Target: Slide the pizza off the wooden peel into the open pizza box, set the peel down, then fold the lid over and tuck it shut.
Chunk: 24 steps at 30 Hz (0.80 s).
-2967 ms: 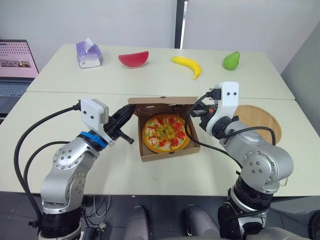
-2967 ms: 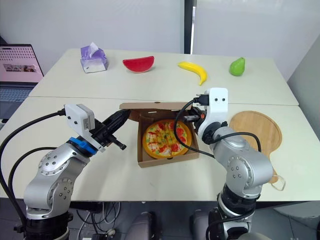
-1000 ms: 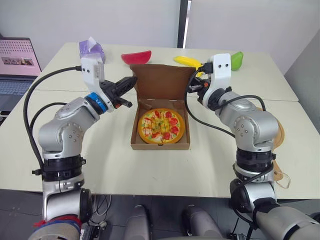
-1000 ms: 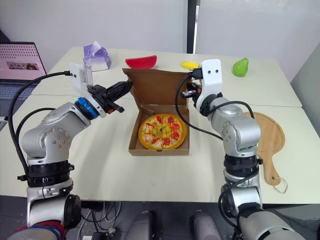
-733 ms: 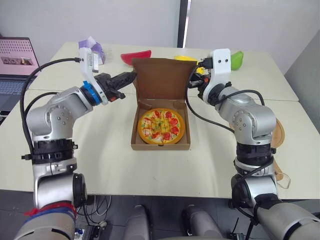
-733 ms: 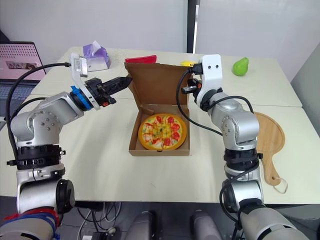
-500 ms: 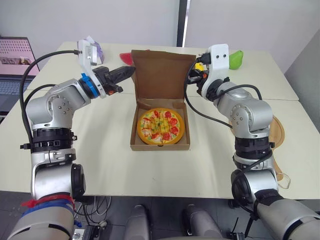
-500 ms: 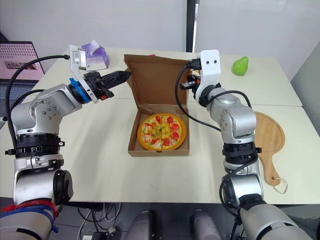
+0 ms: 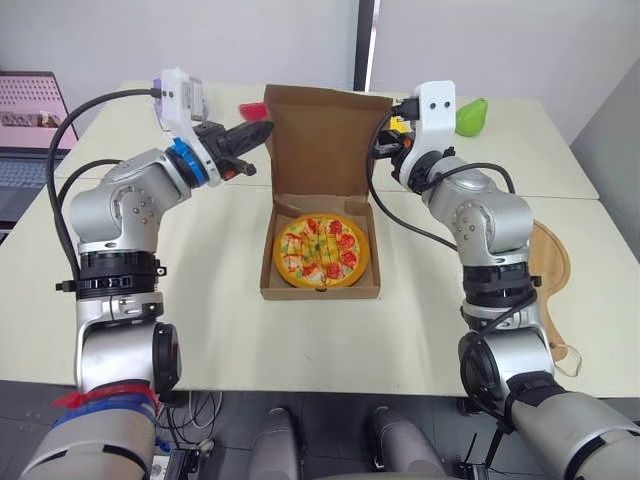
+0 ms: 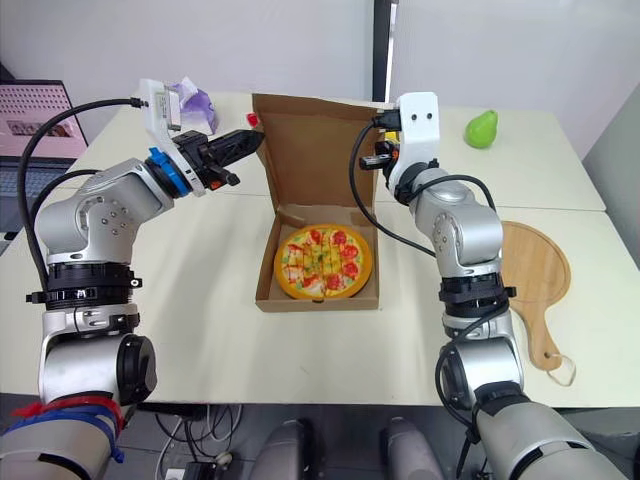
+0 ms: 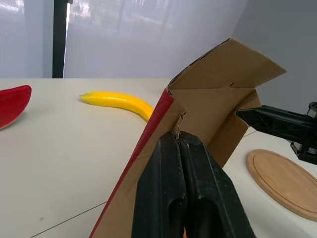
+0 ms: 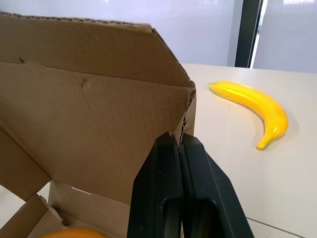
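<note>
The pizza (image 9: 320, 250) lies inside the brown cardboard box (image 9: 320, 293) at the table's middle. The box lid (image 9: 325, 140) stands upright behind it. My left gripper (image 9: 262, 133) is shut on the lid's left edge, and the left wrist view has its fingertips (image 11: 168, 141) pinching the cardboard. My right gripper (image 9: 383, 150) is shut on the lid's right edge near the top corner, the pinch point (image 12: 179, 135) close up in the right wrist view. The wooden peel (image 10: 535, 265) rests flat on the table to the right of the box.
Along the table's far side lie a banana (image 12: 252, 106), a green pear (image 9: 470, 115), a red watermelon slice (image 11: 12, 101) and a purple tissue box (image 10: 195, 105). A laptop (image 9: 30, 100) stands at the far left.
The lid has swung back from leaning forward over the box to upright. Both grippers rose with it, holding its edges. The camera view has shifted too.
</note>
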Motion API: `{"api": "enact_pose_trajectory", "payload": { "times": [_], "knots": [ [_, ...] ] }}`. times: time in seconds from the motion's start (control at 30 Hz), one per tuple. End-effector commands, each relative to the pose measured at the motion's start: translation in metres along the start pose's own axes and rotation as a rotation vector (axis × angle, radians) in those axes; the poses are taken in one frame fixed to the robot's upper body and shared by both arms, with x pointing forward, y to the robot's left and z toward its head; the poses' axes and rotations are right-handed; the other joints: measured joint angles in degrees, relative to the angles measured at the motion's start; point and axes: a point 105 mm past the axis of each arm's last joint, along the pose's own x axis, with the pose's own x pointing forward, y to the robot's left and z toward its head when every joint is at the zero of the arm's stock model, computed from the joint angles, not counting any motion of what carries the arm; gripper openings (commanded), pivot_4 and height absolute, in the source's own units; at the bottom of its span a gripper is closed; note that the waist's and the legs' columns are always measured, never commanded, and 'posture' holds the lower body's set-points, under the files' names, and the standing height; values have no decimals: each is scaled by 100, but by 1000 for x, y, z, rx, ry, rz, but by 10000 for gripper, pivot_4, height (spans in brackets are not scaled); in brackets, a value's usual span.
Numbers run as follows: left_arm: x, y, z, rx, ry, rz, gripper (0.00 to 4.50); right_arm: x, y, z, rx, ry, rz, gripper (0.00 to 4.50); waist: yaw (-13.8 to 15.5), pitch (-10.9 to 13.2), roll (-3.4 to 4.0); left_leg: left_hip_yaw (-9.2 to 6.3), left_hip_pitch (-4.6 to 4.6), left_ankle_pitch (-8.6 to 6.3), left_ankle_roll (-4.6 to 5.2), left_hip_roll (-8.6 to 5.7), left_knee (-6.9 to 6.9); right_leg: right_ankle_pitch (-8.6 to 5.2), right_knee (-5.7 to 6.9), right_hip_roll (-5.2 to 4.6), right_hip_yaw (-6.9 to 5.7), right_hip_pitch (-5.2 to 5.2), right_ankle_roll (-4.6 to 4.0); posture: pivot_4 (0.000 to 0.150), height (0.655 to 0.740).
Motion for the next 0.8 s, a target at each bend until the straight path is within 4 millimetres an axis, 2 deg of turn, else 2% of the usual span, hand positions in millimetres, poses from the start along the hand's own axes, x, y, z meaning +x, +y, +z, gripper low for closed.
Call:
{"api": "enact_pose_trajectory", "payload": {
  "times": [0.03, 0.17, 0.37, 0.8],
  "knots": [
    [3, -15, 21, 34, -49, -56, 0, 3, 7, 18, -21, -60, 18, 513, -2, 0, 0, 0, 0, 0, 0, 0, 1, 0, 0, 0, 0, 0, 0, 1500, 7400],
    [3, -16, 16, 19, -33, -67, 0, 7, 7, 16, -21, -56, 18, 513, 0, 0, 0, 0, -1, 0, 0, 0, 1, 0, 0, 0, -1, 0, 0, 1500, 7400],
    [13, -10, 22, -47, -62, -56, 0, 13, 6, 13, -19, -50, 17, 513, 2, 0, 0, -1, -1, 0, 0, 0, 7, 0, 3, 0, -2, 1, 0, 1500, 7400],
    [24, -8, 33, 31, -80, -51, 0, 24, -4, 21, -14, -60, -18, 513, -7, 1, 1, 0, -1, 0, 0, 0, 7, 0, 4, 2, 1, 0, 0, 1500, 7400]
  ]
}}
